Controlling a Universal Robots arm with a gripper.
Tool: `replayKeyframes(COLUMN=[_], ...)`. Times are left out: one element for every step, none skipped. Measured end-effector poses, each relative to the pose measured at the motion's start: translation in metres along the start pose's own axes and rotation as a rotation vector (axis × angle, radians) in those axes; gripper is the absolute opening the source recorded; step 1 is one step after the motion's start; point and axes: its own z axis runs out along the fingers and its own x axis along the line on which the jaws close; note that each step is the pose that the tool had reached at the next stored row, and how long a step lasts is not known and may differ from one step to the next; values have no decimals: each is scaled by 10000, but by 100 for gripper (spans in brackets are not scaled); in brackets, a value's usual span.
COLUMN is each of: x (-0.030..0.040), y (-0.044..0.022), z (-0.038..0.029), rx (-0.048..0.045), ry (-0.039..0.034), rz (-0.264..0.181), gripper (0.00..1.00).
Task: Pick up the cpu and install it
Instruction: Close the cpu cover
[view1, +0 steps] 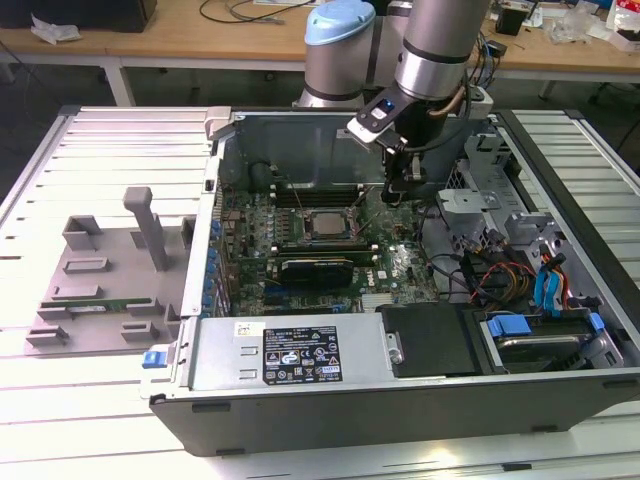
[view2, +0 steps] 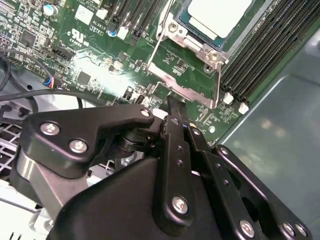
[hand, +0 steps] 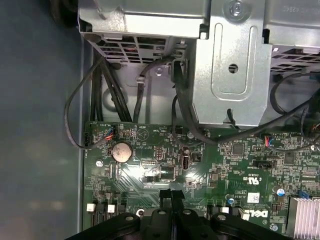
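The cpu (view1: 325, 222), a silver-grey square with a pale rim, lies flat in the metal-framed socket (view1: 322, 240) at the middle of the green motherboard (view1: 400, 268) inside the open computer case. In the second wrist view the cpu (view2: 220, 15) sits within the socket bracket (view2: 186, 90). My gripper (view1: 400, 192) hangs above the board, toward the exterior view's right of the socket and apart from the cpu. Its black fingers (view2: 173, 106) are pressed together with nothing between them, and they point down at the board (hand: 150, 165) in the first wrist view.
A grey tray (view1: 100, 270) holding a green memory stick (view1: 85, 303) lies at the exterior view's left, outside the case. Case walls (view1: 300, 130), a metal drive cage (hand: 230, 75), black cables (hand: 107, 90) and memory slots (view2: 265, 55) crowd the board.
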Motion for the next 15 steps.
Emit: replayKeyframes(x=[0, 1, 2, 3, 4, 5, 5, 6, 8, 12, 15, 16, 18, 19, 20], y=[-5, -22, -49, -73, -86, -95, -113, -136, -179, -255, -311, -345, -379, -397, -413], z=[1, 1, 3, 4, 5, 5, 6, 8, 10, 15, 18, 19, 21, 23, 24], rx=[0, 0, 0, 0, 0, 0, 0, 0, 0, 0, 0, 0, 0, -1, -1], ry=[0, 0, -1, -1, -1, -1, -1, -1, -1, -1, -1, -1, -1, -1, -1], rz=[2, 1, -1, 0, 1, 0, 1, 0, 0, 0, 0, 0, 1, 0, 0], gripper=[11, 11, 11, 11, 11, 11, 11, 11, 11, 11, 11, 11, 11, 11, 11])
